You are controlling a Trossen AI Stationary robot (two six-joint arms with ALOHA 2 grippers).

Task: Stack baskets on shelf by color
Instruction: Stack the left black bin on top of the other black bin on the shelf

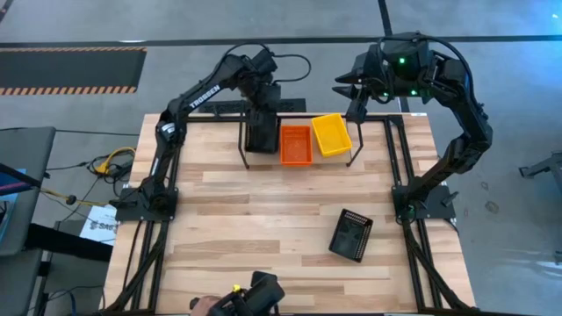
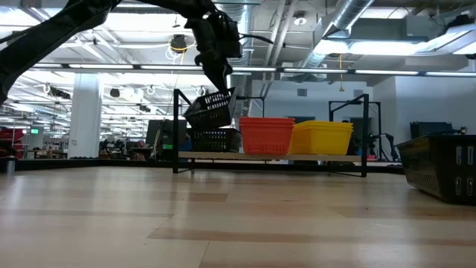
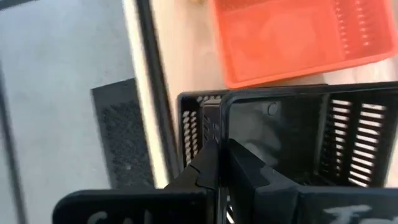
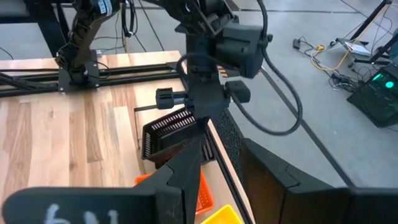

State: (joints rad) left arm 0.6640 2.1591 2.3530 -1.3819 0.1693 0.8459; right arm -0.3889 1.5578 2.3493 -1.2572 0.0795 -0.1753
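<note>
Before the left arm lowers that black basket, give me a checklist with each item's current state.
1. Grip: left gripper shut on the black basket: ok.
2. Basket level: it hangs tilted in the low view: not ok.
3. Position: held above the black stack at the shelf's left end: ok.
4. Exact alignment over that stack: cannot tell.
5. Neighbours: red-orange baskets and yellow baskets sit beside the stack, apart from the held basket: ok.
6. Right gripper waits behind the shelf's right end, holding nothing: ok.
7. Remaining black basket lies on the table: not ok.
</note>
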